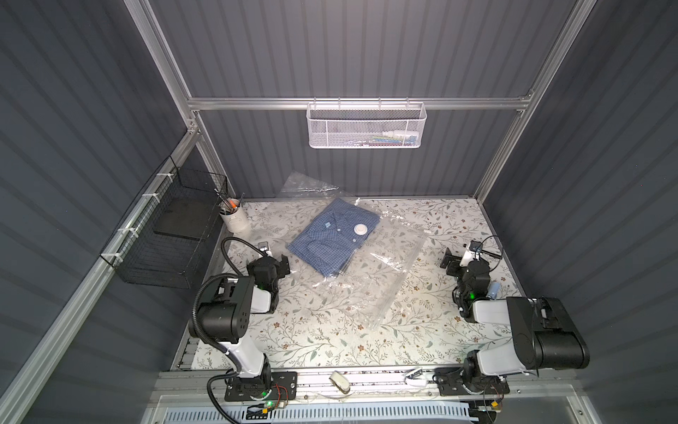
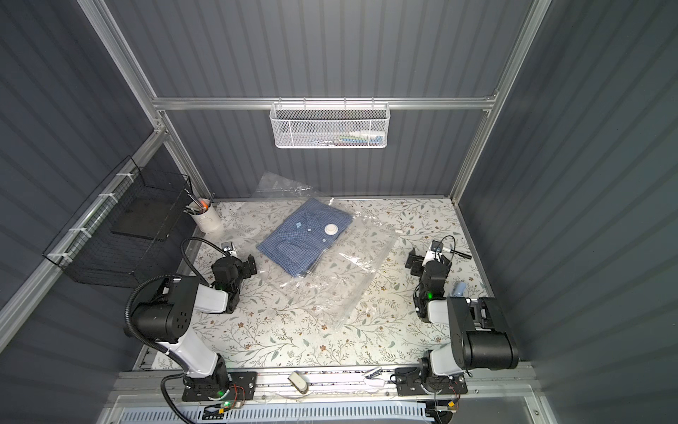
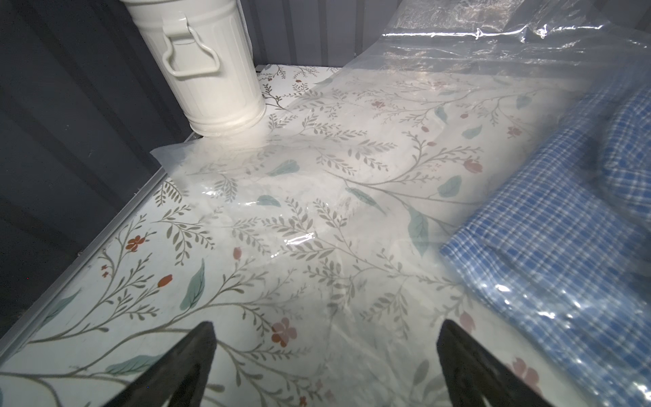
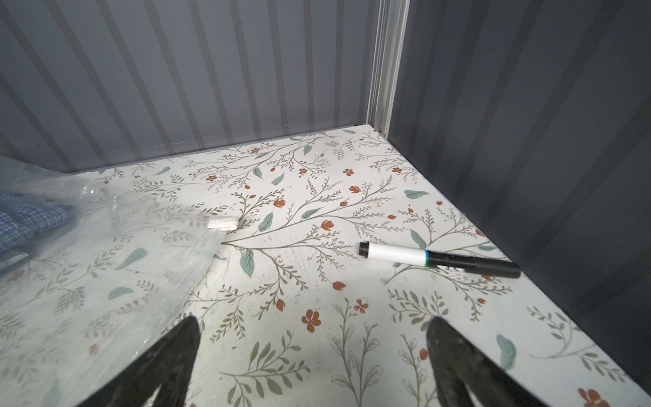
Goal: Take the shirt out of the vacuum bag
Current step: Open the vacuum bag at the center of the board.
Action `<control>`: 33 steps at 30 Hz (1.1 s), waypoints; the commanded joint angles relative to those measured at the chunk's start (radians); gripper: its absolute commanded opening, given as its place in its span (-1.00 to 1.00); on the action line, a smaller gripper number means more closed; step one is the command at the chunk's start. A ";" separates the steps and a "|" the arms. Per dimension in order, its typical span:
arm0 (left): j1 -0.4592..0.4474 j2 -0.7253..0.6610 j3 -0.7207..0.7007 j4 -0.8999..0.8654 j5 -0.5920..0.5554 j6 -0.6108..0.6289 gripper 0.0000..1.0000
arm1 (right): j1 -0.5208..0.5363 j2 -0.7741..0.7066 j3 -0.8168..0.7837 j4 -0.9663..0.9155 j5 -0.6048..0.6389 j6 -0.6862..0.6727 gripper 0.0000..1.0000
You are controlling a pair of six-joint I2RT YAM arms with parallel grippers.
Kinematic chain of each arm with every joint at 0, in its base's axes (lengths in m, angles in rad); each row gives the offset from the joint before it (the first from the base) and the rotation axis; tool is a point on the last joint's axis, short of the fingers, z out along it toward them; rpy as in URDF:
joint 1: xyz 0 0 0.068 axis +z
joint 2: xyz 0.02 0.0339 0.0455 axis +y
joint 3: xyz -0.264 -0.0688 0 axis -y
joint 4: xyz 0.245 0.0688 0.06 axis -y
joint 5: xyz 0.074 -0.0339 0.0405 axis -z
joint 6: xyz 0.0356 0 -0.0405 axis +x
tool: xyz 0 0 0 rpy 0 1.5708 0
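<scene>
— Left wrist view: what is lying ahead of the left gripper (image 3: pixel 326 327)?
— Its jaws are standing wide apart, holding nothing, hovering low over the counter (image 3: pixel 105 282). The vacuum bag (image 3: pixel 352 176) is spreading beneath and ahead of them, and its edge is reaching the foot of a white can (image 3: pixel 204 70) by the left wall.
— And the shirt?
— The blue checked shirt (image 1: pixel 330 238) is lying folded inside the bag's far half, under the round white valve cap (image 1: pixel 360 229). Clear plastic (image 1: pixel 304 183) is leaning up the back wall; I cannot tell whether it is part of the bag.
— Room for moving?
— Bare counter is showing along the near edge and between the bag and the right gripper (image 1: pixel 448 263). That gripper is also standing open and empty, near the bag's right edge, where a small white clip (image 4: pixel 222 224) is sitting. A marker (image 4: pixel 436 259) is lying near the right wall.
— Arm poses?
— Both arms are folding low, wrists pointing toward the back wall, one on each side of the bag.
</scene>
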 commanded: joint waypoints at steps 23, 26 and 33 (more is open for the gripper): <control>-0.362 -0.216 0.612 -0.838 0.176 0.148 0.63 | -0.020 -0.414 0.390 -0.878 -0.031 0.136 0.71; -0.550 -0.112 0.714 -0.954 0.150 0.251 0.63 | -0.019 -0.495 0.406 -1.004 -0.037 0.203 0.70; -0.789 0.108 0.886 -1.132 0.229 0.322 0.73 | -0.024 -0.594 0.472 -1.228 -0.060 0.233 0.71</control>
